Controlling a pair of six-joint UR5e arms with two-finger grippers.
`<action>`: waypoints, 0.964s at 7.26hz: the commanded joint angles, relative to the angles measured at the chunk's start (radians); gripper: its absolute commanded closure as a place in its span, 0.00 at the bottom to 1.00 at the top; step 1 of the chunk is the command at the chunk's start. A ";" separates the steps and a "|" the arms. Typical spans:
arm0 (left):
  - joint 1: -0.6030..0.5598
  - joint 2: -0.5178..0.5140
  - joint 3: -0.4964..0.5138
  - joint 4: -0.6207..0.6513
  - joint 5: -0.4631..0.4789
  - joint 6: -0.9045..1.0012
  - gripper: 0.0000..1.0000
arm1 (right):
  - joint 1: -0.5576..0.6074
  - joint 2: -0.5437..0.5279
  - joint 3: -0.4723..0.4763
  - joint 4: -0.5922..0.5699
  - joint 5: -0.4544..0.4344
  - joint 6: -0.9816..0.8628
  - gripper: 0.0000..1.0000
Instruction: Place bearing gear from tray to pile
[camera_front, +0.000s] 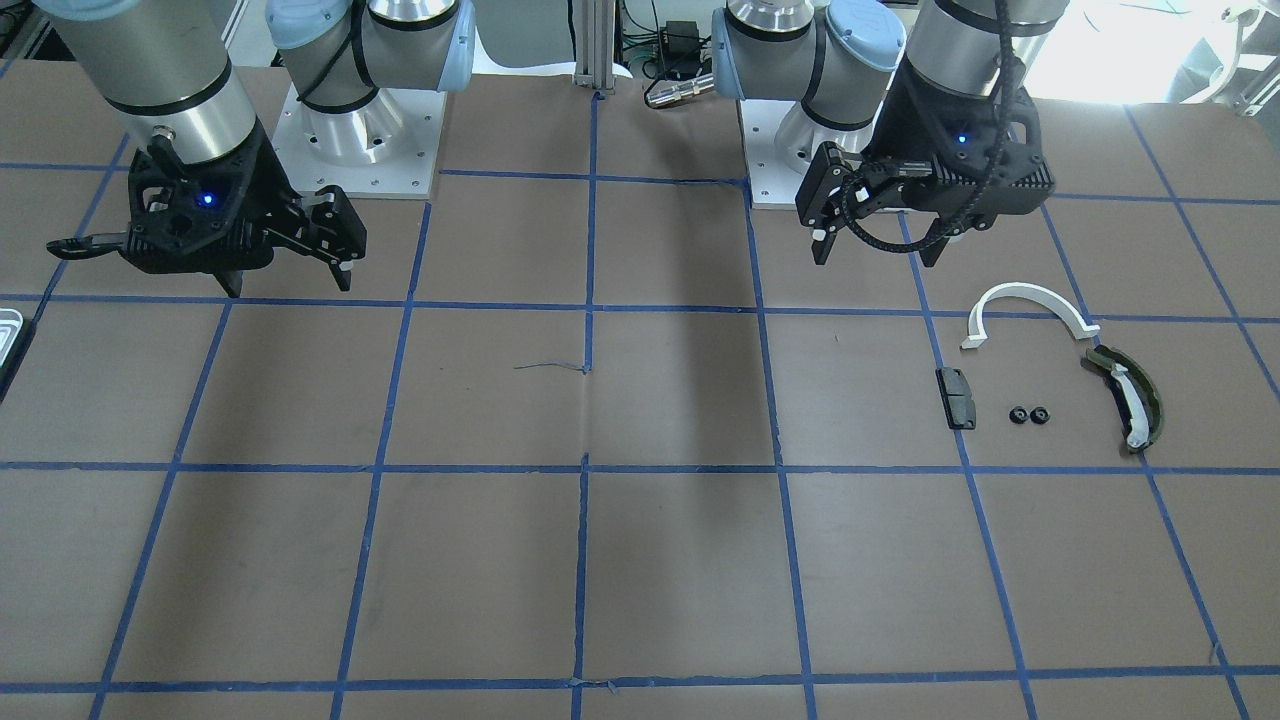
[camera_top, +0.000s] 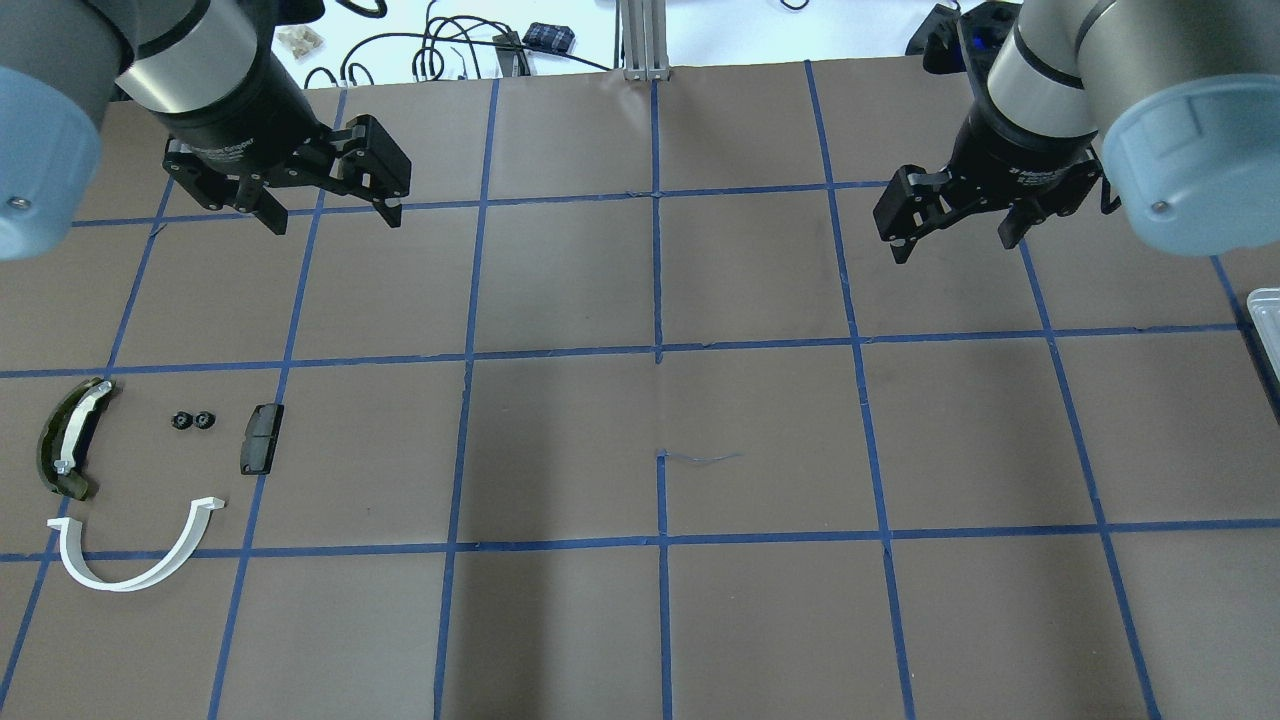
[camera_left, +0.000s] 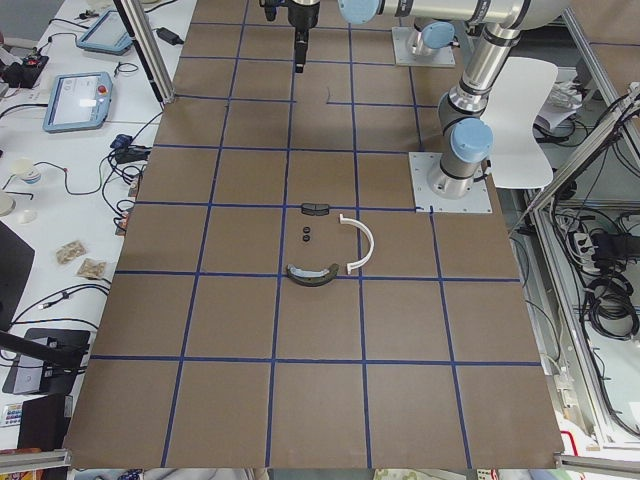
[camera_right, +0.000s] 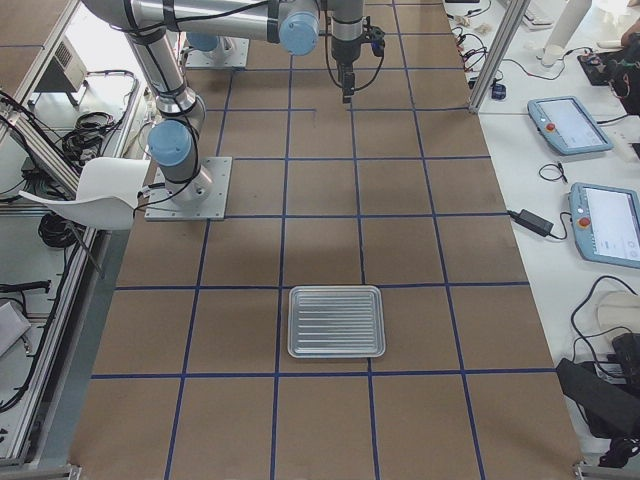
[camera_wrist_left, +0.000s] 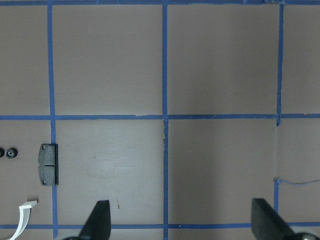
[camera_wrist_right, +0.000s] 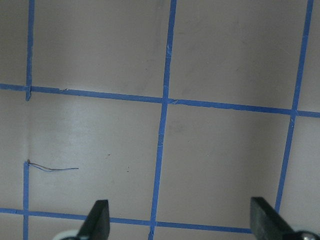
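tray: on tabletop, well beyond right jaws' outer side | two bearing gears: in pile, between black block and olive piece, outward of left jaws, well apart | both jaws: released, spread wide | wrist lettering: unreadable

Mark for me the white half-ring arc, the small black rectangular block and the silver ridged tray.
The white half-ring arc (camera_front: 1030, 292): exterior front-facing view, top of its curve.
The small black rectangular block (camera_top: 261, 438): overhead exterior view, its middle.
The silver ridged tray (camera_right: 336, 322): exterior right view, bare ridged centre.
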 joint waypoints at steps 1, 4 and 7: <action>0.000 0.000 -0.004 0.001 -0.002 0.000 0.00 | 0.000 0.001 0.001 0.001 0.000 -0.001 0.00; 0.004 -0.006 0.006 0.008 -0.002 -0.003 0.00 | 0.000 0.001 0.003 0.000 0.001 0.000 0.00; 0.001 -0.002 0.006 0.008 -0.001 -0.003 0.00 | 0.000 -0.001 0.003 0.001 0.000 0.000 0.00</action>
